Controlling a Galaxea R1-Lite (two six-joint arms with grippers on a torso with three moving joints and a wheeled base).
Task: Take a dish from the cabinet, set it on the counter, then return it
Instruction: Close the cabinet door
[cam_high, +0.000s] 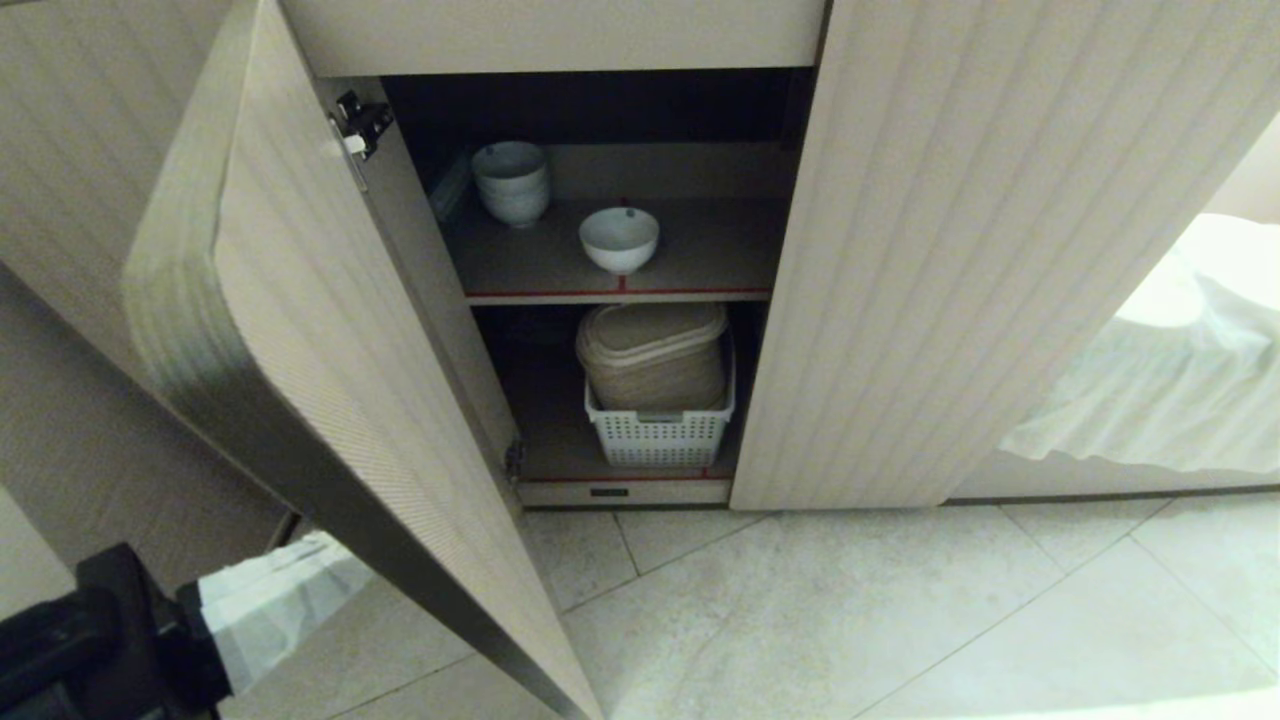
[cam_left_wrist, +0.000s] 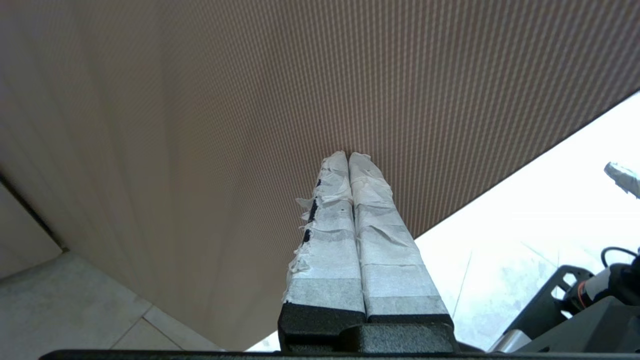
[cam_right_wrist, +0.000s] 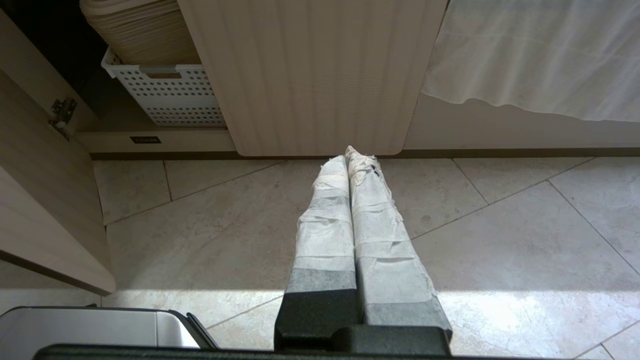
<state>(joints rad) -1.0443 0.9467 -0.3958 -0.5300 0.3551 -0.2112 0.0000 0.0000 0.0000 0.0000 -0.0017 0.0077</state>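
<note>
Cabinet (cam_high: 900, 250), low, with pale ribbed doors; the left door (cam_high: 300, 330) stands swung open, the right one closed. Inside, dark, with two brown shelves edged in red.

Bowl (cam_high: 619, 239), small, white, round, upright on the upper shelf (cam_high: 720, 250) near its front edge, empty. At its ten o'clock, further back on the same shelf, a stack of white bowls (cam_high: 511, 181), apart from it.

Basket (cam_high: 660, 435), white and perforated, on the lower shelf directly under the bowl, holding a pile of beige lids or trays (cam_high: 652, 355).

Left gripper (cam_high: 345, 560), fingers wrapped in white tape, pressed together with nothing between them. It sits low, at seven o'clock from the bowl and well apart from it, on the outer side of the open door; its fingertips (cam_left_wrist: 349, 161) lie at or just against the door's ribbed face.

Right gripper (cam_right_wrist: 352, 159), taped likewise, fingers together and empty, hanging over the tiled floor (cam_right_wrist: 500, 240) before the closed door, well below the bowl.

White cloth (cam_high: 1180, 370), draped, at three o'clock of the cabinet.
</note>
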